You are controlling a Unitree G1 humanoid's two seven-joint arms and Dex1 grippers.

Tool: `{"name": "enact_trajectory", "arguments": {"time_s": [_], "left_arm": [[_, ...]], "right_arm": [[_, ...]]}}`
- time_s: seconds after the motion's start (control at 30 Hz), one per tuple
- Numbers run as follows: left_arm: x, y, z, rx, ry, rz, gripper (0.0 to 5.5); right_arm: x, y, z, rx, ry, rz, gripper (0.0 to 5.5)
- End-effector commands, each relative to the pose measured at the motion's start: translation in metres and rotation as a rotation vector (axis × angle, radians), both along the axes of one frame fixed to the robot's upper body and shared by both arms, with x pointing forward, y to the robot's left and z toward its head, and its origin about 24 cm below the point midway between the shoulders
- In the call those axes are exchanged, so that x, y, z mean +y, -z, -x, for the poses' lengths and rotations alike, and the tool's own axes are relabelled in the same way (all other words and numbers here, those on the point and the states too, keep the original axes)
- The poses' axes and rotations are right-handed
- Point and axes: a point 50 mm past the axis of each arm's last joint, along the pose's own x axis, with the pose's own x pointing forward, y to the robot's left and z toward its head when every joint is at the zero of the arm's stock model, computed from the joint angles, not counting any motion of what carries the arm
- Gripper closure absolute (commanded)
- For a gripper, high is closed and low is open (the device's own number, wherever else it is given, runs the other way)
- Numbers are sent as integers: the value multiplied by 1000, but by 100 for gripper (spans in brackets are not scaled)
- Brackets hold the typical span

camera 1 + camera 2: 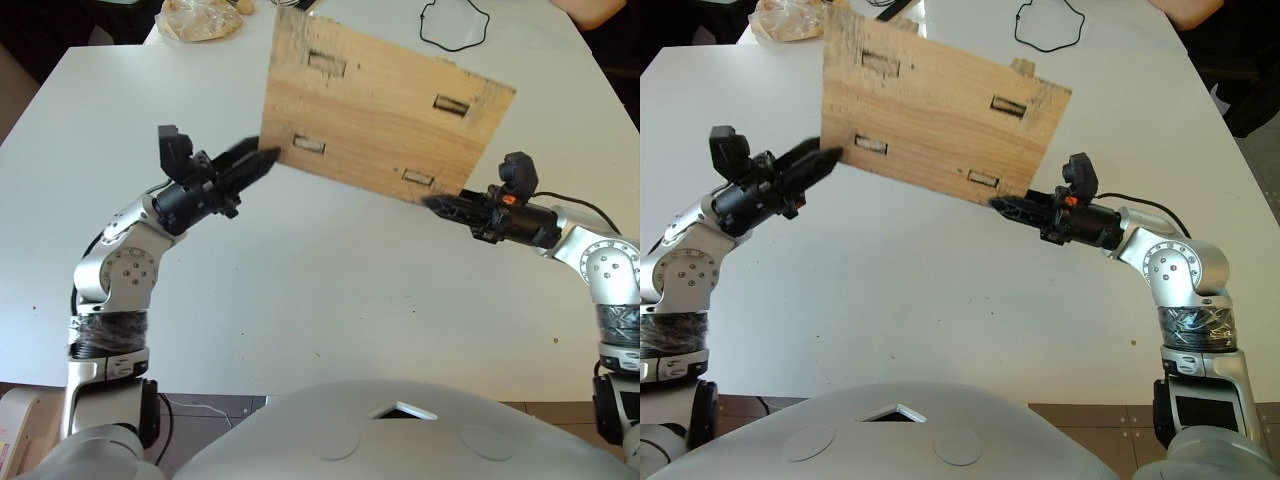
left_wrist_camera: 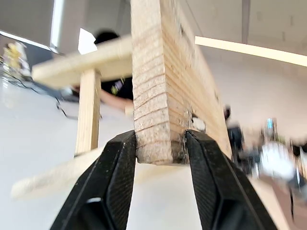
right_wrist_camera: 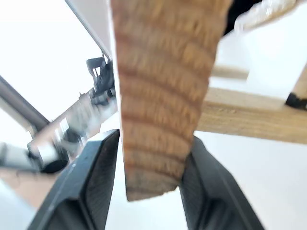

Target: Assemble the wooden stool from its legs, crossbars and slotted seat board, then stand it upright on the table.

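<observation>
So the slotted seat board [image 1: 380, 100] is up in the air over the white table [image 1: 300, 290], tilted with its four slots facing the camera. The left gripper [image 1: 270, 157] pinches its left edge and the right gripper [image 1: 430, 203] is clamped on the lower right corner. From the left wrist you can see a leg [image 2: 88, 112] sticking out behind the board, and the right wrist catches a crossbar [image 3: 249, 117] back there too.

readable text: none that I can make out | slotted seat board [image 1: 380, 115]: bare wood grain, no print or number I can read on it | labels, brands, signs: none legible to me in my eye or wrist views
</observation>
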Motion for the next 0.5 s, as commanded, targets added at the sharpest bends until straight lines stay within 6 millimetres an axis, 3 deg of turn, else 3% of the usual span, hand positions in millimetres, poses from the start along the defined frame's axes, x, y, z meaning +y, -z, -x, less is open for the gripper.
{"name": "enact_trajectory", "arguments": {"time_s": [0.03,0.23,0.33,0.5], "left_arm": [[-60,-80,10,214,-25,725,395],[-51,-88,-2,421,-189,926,403],[-51,-88,-6,528,-230,1001,412],[-42,-55,-24,795,-424,1105,421]], "right_arm": [[36,-163,-3,-186,106,-868,384],[34,-166,-11,23,308,-988,410],[41,-147,-29,232,463,-961,410],[57,-104,-48,530,693,-843,413]]}}
